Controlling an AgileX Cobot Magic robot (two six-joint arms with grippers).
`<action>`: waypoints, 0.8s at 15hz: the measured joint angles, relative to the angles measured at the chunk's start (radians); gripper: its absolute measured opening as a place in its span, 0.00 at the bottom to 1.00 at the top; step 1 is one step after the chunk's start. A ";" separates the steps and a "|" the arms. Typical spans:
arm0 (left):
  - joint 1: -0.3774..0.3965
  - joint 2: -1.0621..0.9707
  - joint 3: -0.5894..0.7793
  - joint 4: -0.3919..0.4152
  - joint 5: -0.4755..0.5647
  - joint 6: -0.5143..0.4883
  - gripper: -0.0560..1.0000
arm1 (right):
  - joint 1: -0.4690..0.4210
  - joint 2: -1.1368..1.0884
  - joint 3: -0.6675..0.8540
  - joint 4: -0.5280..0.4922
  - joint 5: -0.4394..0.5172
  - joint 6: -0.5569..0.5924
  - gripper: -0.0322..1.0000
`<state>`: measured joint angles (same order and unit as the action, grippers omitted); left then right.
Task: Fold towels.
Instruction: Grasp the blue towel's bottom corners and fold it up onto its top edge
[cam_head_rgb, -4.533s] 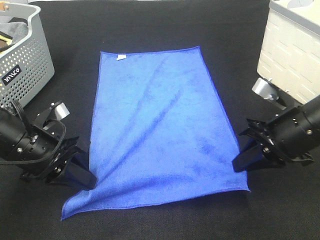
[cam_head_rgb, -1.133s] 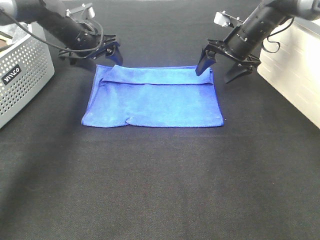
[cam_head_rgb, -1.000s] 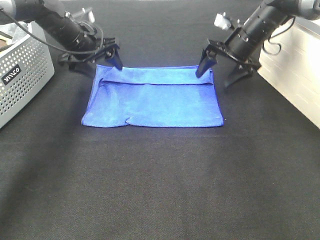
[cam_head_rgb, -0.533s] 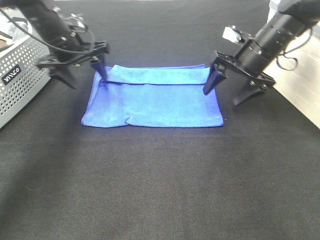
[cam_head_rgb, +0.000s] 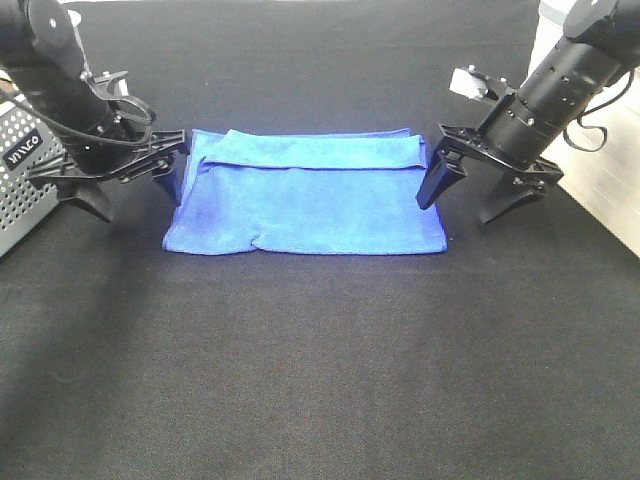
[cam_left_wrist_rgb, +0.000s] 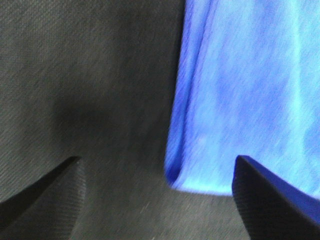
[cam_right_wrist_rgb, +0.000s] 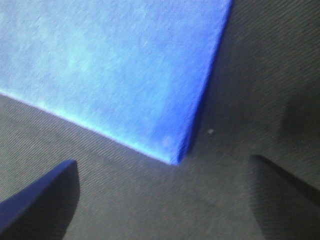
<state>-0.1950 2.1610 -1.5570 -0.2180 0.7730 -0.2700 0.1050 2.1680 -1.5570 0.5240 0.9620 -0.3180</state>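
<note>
both the left end effector (cam_head_rgb: 140, 200) and right end effector (cam_head_rgb: 456, 210) gape wide, empty; the folded towel (cam_head_rgb: 310, 195) lies flat between them on the tabletop (cam_head_rgb: 320, 360).

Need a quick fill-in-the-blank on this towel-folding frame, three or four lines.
The towel is ____ in colour.
The left tool and the right tool are both ____.
The basket sits beside the ____ tool.
The towel lies on a ____ table.
Missing words: blue; open; left; black.
</note>
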 joint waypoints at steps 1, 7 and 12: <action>0.001 0.000 0.000 -0.019 -0.033 0.000 0.78 | 0.000 0.000 0.000 -0.003 -0.022 -0.005 0.85; 0.002 0.092 0.000 -0.190 -0.067 0.073 0.77 | 0.000 0.034 0.000 0.007 -0.085 -0.017 0.84; 0.000 0.132 -0.001 -0.380 -0.097 0.202 0.61 | 0.002 0.110 0.000 0.147 -0.089 -0.074 0.74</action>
<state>-0.1950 2.2930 -1.5580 -0.5980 0.6760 -0.0680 0.1070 2.2780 -1.5570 0.6710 0.8730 -0.3920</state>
